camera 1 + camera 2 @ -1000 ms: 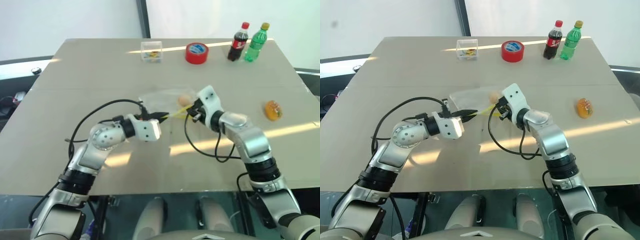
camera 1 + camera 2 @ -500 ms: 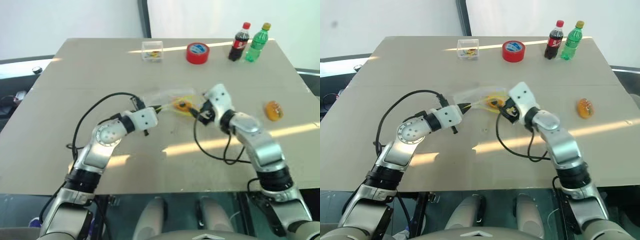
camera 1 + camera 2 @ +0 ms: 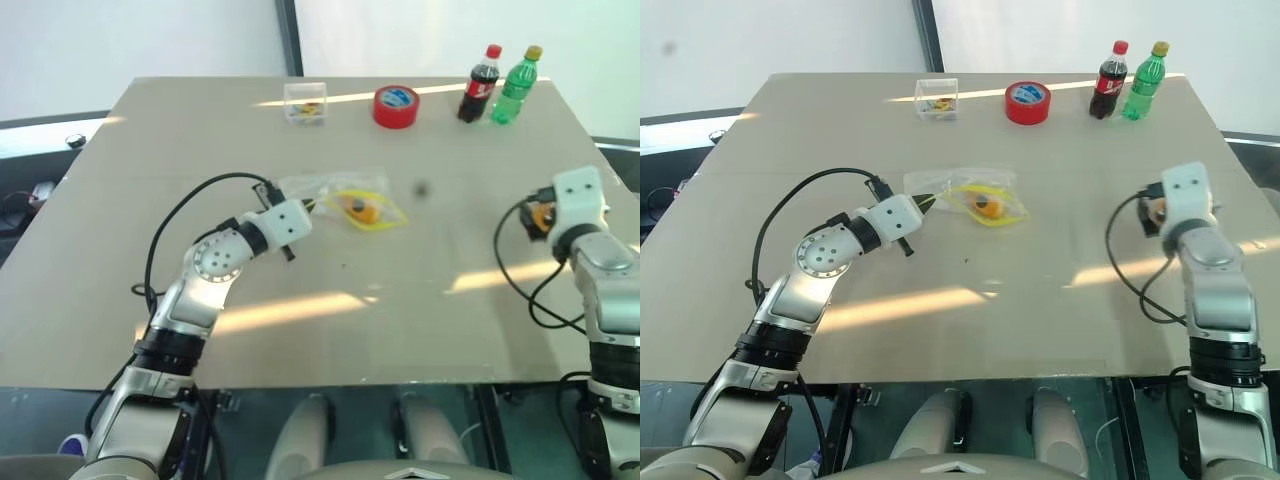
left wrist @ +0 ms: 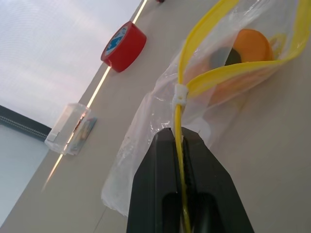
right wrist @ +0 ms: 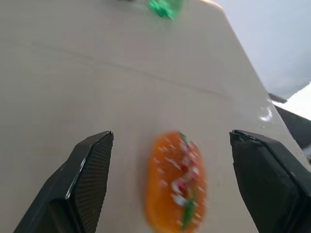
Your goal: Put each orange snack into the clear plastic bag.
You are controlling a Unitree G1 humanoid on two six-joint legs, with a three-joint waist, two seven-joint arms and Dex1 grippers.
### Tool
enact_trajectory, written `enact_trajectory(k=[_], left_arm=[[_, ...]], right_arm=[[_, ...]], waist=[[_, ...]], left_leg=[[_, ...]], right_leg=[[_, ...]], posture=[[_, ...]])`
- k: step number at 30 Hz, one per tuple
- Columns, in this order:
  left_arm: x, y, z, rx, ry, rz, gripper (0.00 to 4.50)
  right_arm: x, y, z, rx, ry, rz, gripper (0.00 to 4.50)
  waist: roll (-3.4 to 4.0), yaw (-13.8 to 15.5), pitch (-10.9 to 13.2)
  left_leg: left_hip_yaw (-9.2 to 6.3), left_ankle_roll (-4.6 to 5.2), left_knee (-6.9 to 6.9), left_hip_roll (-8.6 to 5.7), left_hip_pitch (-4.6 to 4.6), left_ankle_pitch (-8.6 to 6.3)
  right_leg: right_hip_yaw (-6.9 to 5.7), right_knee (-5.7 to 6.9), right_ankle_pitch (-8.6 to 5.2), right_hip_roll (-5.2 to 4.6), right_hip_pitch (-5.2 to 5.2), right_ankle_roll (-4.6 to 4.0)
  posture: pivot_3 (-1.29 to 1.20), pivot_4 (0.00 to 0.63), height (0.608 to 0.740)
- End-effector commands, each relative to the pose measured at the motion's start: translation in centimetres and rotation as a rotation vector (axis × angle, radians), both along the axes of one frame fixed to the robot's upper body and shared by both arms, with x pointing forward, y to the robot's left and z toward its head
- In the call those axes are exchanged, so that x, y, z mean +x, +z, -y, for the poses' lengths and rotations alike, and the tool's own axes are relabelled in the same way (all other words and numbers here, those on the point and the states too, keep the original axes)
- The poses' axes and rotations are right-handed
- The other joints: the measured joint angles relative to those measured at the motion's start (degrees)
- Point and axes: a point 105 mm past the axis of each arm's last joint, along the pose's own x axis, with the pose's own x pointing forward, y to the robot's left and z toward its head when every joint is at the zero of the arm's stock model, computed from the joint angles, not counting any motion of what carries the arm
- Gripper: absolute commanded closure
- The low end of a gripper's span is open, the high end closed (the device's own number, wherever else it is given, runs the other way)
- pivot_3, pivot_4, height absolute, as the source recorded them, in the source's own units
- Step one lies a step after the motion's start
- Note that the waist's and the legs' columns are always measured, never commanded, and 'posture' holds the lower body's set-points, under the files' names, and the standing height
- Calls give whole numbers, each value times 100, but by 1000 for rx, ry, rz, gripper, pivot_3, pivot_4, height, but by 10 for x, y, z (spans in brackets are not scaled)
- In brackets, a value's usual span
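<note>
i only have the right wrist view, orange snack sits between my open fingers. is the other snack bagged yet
Observer: Yes, one orange snack lies inside the clear plastic bag, mid-table.
Operator: who's holding the bag
Observer: The left gripper is shut on the bag's yellow strip.
Operator: anything else near the bag
Observer: No; a red tape roll and a small clear box stand well apart, at the far edge.

We see a clear plastic bag (image 4: 160, 121) edged with a yellow strip, an orange snack (image 4: 250, 46) inside; another orange snack (image 5: 176, 182) carries red, green and white flecks.
</note>
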Motion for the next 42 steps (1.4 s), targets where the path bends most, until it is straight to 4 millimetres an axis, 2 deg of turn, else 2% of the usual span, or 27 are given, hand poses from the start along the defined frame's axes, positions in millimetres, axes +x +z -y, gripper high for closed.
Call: enact_trajectory(k=[1, 3, 6, 10, 11, 13, 14, 15, 16, 18, 21, 22, 27, 29, 30, 34, 38, 42], left_arm=[[1, 14, 4, -4, -17, 51, 4500], [0, 15, 5, -6, -19, 52, 4500], [-1, 16, 5, -9, -16, 55, 4500], [-2, 17, 4, -21, -8, 55, 4500], [-3, 17, 5, -22, -8, 54, 4500], [-3, 16, 5, -24, -5, 53, 4500], [-3, 15, 4, -23, -4, 52, 4500], [-4, 15, 4, -23, -3, 52, 4500], [-3, 15, 4, -24, -2, 51, 4500], [-2, 16, 4, -25, 1, 53, 4500], [-1, 19, 5, -39, 5, 56, 4500], [-1, 19, 5, -37, 5, 59, 4500], [1, 20, 6, -44, 3, 60, 4500], [2, 22, 8, -45, -2, 65, 4500], [2, 23, 9, -45, -6, 67, 4500], [0, 25, 12, -41, -27, 79, 4500], [-7, 28, 17, -43, -80, 102, 4500], [-17, 31, 25, -55, -134, 129, 4500]], right_arm=[[9, 5, 13, 8, -40, 44, 608], [13, -5, 17, 43, -52, 21, 608], [17, -10, 13, 141, -34, 12, 608], [18, -17, 21, 189, -59, 9, 608], [18, -17, 23, 187, -63, 16, 1136], [18, -17, 24, 194, -57, 26, 1884], [17, -16, 24, 188, -49, 29, 2500], [17, -15, 23, 177, -40, 36, 2620], [16, -13, 22, 170, -23, 49, 3058], [14, -4, 13, 173, 41, 84, 3058], [4, 10, -16, 104, 205, 107, 3058], [-1, 15, -32, 90, 276, 116, 3058], [-38, 32, -144, 123, 704, 115, 3058], [-51, 35, -179, 144, 821, 103, 3058], [-54, 37, -190, 154, 852, 101, 3058], [-56, 41, -224, 179, 920, 87, 3058], [-46, 38, -235, 195, 920, 62, 3058], [-36, 25, -242, 194, 914, 11, 3058]], waist=[[1, -11, 0], [1, -9, 0], [1, 1, 0], [1, 6, 0], [1, 11, 0], [1, 16, 0], [1, 14, 0], [1, 13, 0], [1, 13, 0], [1, 13, 0], [2, 15, 1], [2, 14, 1], [2, -27, 1], [2, -8, 0], [2, 2, 0], [1, 48, 1], [1, 68, 1], [1, 47, 1]], left_leg=[[1, 0, -1, 0, 1, 0], [6, 0, -1, 1, 3, 0], [6, 1, -1, 2, 3, 0], [4, 1, -1, 4, -1, 0], [5, 1, 0, 4, -1, 0], [5, 2, 0, 4, -1, -1], [5, 2, 0, 4, 0, -1], [5, 2, 0, 4, 0, -1], [5, 2, 0, 4, 0, -1], [4, 2, 0, 4, 0, -1], [3, 2, 0, 7, -2, -1], [2, 2, 0, 7, -3, -1], [2, 3, 1, 20, 0, -1], [0, 2, 1, 20, 2, -1], [-7, 2, 2, 19, 1, -1], [-16, 2, 13, 10, -4, -1], [-26, 1, 12, 6, -6, -1], [-23, 1, 11, 5, -5, -1]], right_leg=[[1, 0, 0, 0, 0, 0], [4, 2, 0, 1, 0, 0], [4, 2, 0, 1, 0, 0], [4, -1, 0, 0, 0, 0], [4, -2, 0, 0, 0, 0], [4, -2, 0, -1, 0, 0], [4, -1, 0, -1, 0, 0], [4, -1, 0, -1, 0, 0], [4, -1, 0, 0, 0, 0], [4, -1, 0, 0, 0, 0], [3, -1, 0, 0, 0, 0], [3, -1, 0, 0, -1, 0], [4, 0, 0, 10, -1, 1], [2, 3, 0, 12, -1, 1], [-3, 2, 0, 12, 1, 1], [-9, -2, 0, 1, 6, 1], [-19, -4, 0, -1, 6, 0], [-17, -3, 0, -2, 6, 0]], posture=[[0, 150, 740], [0, 150, 740], [0, 150, 740], [0, 150, 740], [0, 150, 740], [0, 150, 740], [0, 150, 740], [0, 150, 740], [0, 150, 740], [0, 150, 740], [0, 150, 740], [0, 150, 740], [0, 150, 740], [0, 150, 740], [0, 150, 740], [0, 150, 740], [0, 150, 740], [0, 150, 740]])
